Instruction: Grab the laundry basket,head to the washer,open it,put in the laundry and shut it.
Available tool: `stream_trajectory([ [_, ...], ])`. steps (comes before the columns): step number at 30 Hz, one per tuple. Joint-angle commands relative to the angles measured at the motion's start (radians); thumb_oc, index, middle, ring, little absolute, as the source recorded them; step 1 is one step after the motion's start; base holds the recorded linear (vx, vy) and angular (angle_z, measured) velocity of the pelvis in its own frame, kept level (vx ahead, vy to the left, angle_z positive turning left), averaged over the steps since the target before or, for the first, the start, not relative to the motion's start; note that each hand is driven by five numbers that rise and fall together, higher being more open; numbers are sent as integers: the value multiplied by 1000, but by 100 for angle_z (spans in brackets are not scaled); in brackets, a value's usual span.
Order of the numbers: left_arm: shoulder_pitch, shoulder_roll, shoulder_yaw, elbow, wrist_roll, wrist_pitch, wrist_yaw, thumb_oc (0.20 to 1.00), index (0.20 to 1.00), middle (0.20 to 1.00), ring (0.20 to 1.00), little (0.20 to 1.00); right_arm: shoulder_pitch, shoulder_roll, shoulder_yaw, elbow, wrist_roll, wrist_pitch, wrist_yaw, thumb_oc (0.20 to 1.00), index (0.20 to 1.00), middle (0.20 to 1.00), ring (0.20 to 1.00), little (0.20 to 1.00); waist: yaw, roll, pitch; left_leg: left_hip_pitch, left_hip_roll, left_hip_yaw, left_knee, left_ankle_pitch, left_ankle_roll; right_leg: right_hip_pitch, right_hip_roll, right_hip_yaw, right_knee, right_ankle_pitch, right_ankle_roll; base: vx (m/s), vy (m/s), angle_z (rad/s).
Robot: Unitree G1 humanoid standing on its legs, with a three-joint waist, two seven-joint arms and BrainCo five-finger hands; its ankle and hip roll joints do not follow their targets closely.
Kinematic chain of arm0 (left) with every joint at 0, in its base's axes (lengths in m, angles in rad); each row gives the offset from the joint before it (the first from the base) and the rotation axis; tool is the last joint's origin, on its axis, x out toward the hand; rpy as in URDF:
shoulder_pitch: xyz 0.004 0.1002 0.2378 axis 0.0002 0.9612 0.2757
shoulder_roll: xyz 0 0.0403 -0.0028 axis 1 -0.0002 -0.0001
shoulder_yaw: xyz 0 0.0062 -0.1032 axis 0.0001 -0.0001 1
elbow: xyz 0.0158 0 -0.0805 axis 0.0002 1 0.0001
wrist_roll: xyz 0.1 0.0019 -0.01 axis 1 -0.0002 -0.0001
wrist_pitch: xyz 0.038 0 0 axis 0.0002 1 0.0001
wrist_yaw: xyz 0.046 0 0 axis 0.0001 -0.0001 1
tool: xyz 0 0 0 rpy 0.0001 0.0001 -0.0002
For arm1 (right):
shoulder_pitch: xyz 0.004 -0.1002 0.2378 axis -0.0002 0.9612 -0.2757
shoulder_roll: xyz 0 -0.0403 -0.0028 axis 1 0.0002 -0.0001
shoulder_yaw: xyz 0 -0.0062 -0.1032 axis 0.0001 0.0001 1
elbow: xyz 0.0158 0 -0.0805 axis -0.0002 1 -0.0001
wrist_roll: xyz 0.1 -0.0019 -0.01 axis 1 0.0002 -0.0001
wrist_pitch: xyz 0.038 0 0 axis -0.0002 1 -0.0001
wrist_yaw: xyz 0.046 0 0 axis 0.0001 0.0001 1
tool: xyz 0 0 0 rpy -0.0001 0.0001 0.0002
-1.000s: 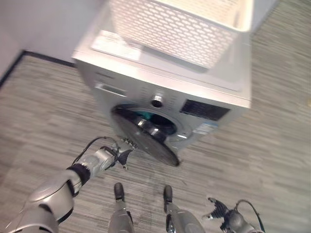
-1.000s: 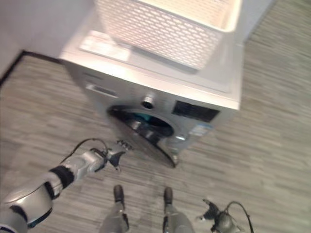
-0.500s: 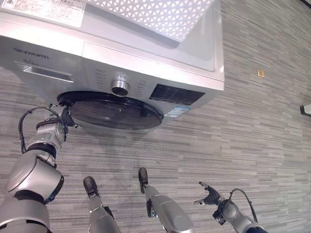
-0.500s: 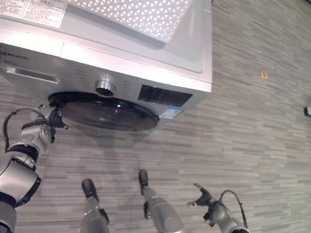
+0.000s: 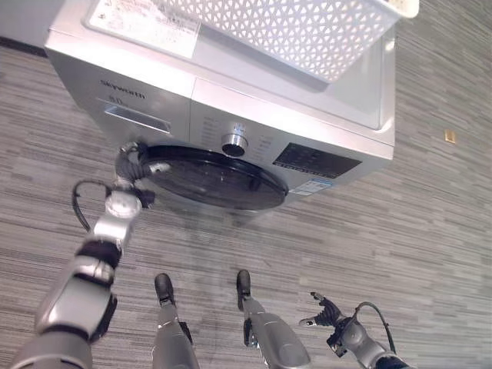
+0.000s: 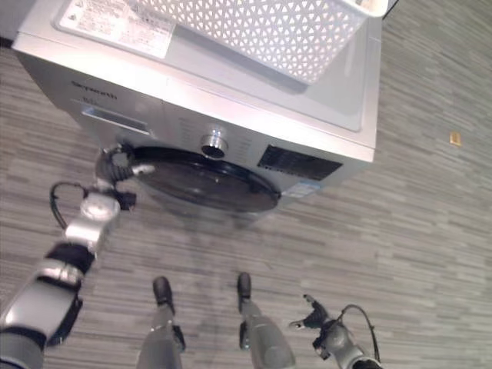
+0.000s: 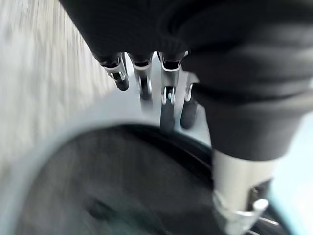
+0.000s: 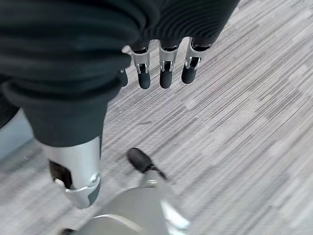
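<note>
A silver washer stands in front of me with a white perforated laundry basket on its top. Its round dark door lies close against the front, and nothing of the drum shows. My left hand is at the door's left edge. In the left wrist view its straight fingers move past the rim of the door. My right hand hangs low over the floor at the lower right, open and holding nothing, its fingers relaxed.
A knob, a dark display panel and a detergent drawer sit above the door. Grey plank floor surrounds the washer. A black baseboard runs at the far left. A small yellow mark lies on the floor at the right.
One second ago the door stood open with teal cloth showing inside; now it lies against the washer's front, my left hand still at its left edge. The camera has shifted.
</note>
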Motion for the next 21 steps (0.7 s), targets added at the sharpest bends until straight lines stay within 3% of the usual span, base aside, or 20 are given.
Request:
stream_trajectory([
  [1, -49, -40, -13, 96, -65, -69, -93, 1000, 1000, 1000, 1000, 1000, 39, -47, -28, 85, -31, 13, 1, 1000, 1000, 1000, 1000, 1000, 16, 58, -89, -43, 69, -51, 20, 12, -31, 7, -73, -11, 57, -96, 95, 81, -8, 6],
  [2, 99, -53, -4, 87, -68, -67, -162, 1000, 1000, 1000, 1000, 1000, 52, -45, -52, 115, -44, 18, 6, 1000, 1000, 1000, 1000, 1000, 35, 75, -102, -8, 62, -56, 21, 4, -28, 43, -79, -18, 64, -110, 93, 53, -4, 10],
  [3, 99, -53, -4, 87, -68, -67, -162, 1000, 1000, 1000, 1000, 1000, 52, -45, -52, 115, -44, 18, 6, 1000, 1000, 1000, 1000, 1000, 35, 76, -104, -11, 63, -56, 21, 5, -28, 40, -77, -18, 63, -108, 92, 107, -31, 4],
  [4, 208, -64, 10, 98, -50, -63, -193, 1000, 1000, 1000, 1000, 1000, 64, -41, -70, 125, -45, 22, 16, 1000, 1000, 1000, 1000, 1000, 55, 89, -123, 19, 56, -64, 21, 1, -26, 78, -83, -34, 66, -122, 89, 44, -31, 2],
  [9, 369, -93, 69, 157, -9, -40, -208, 1000, 1000, 1000, 1000, 1000, 105, -24, -130, 156, -27, 21, 18, 1000, 1000, 1000, 1000, 1000, 100, 117, -172, 56, 37, -103, 19, 0, -21, 143, -88, -71, 78, -146, 81, 54, -54, 19],
  [16, 441, -124, 81, 202, 130, -25, -135, 1000, 1000, 1000, 1000, 1000, 140, 12, -201, 227, 29, 25, -13, 1000, 1000, 1000, 1000, 1000, 133, 136, -205, 72, 9, -174, 26, 3, -12, 217, -87, -130, 109, -188, 63, 16, -34, 39],
  [20, 423, -177, 114, 407, 175, 15, -84, 1000, 1000, 1000, 1000, 1000, 143, 45, -227, 297, 49, 41, -35, 1000, 1000, 1000, 1000, 1000, 147, 136, -224, 72, -7, -220, 28, 6, -9, 251, -81, -169, 124, -208, 50, 8, -25, 37],
  [21, 413, -210, 144, 547, 167, 47, -78, 1000, 1000, 1000, 1000, 1000, 142, 66, -207, 328, 23, 56, -31, 1000, 1000, 1000, 1000, 1000, 152, 137, -243, 78, -13, -234, 26, 1, -7, 261, -78, -184, 125, -215, 46, 27, -1, 33],
])
